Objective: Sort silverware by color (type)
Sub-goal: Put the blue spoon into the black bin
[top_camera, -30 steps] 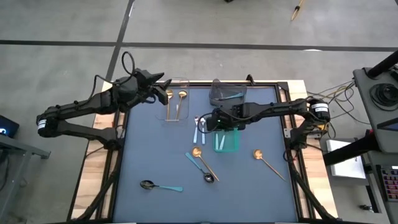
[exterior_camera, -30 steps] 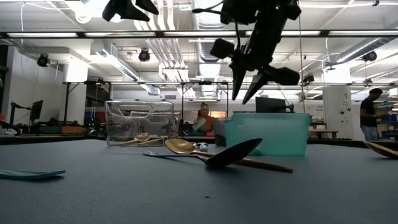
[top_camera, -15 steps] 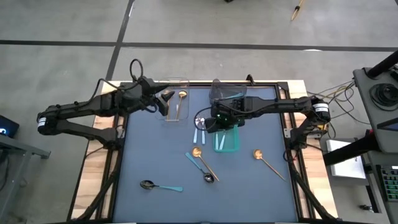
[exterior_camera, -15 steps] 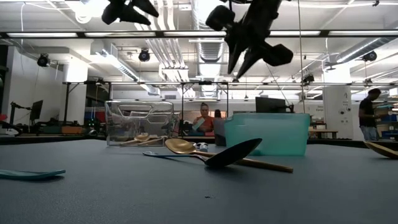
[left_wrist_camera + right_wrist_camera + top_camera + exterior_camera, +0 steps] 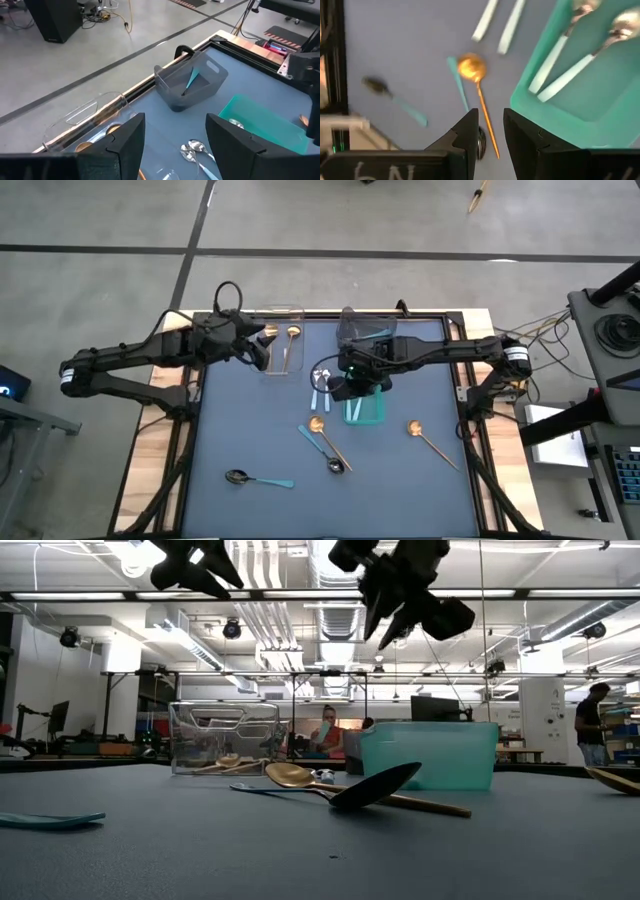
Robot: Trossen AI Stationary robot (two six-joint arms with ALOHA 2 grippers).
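Item: silverware sort, mid-task, on a dark table (image 5: 240, 430).

- Clear bin (image 5: 284, 340) at the far left — two gold spoons (image 5: 292, 335) inside.
- Teal bin (image 5: 366, 408) near centre — two blue-handled silver spoons (image 5: 555, 55) inside.
- Grey bin (image 5: 192, 82) at the far edge holds a teal-handled piece.
- Loose on the table: a pair of blue-handled spoons (image 5: 321, 383) just beside the teal bin; a gold spoon (image 5: 327, 436) alongside a teal-handled dark spoon (image 5: 324, 451) nearer the front; another gold spoon (image 5: 428, 438) to the right; another dark spoon (image 5: 257, 477) at front left.
- Right gripper (image 5: 345, 387) — raised above the near-left edge of the teal bin, fingers parted by a narrow gap, empty.
- Left gripper (image 5: 262, 345) — beside the clear bin, jaws spread, holding nothing.

Risks, as judged: the side-by-side pair lie close together, so closing on one could drag or flip the other; a descent close to the teal bin could clip its wall and shift it; thin flat handles may slip from a shallow pinch.
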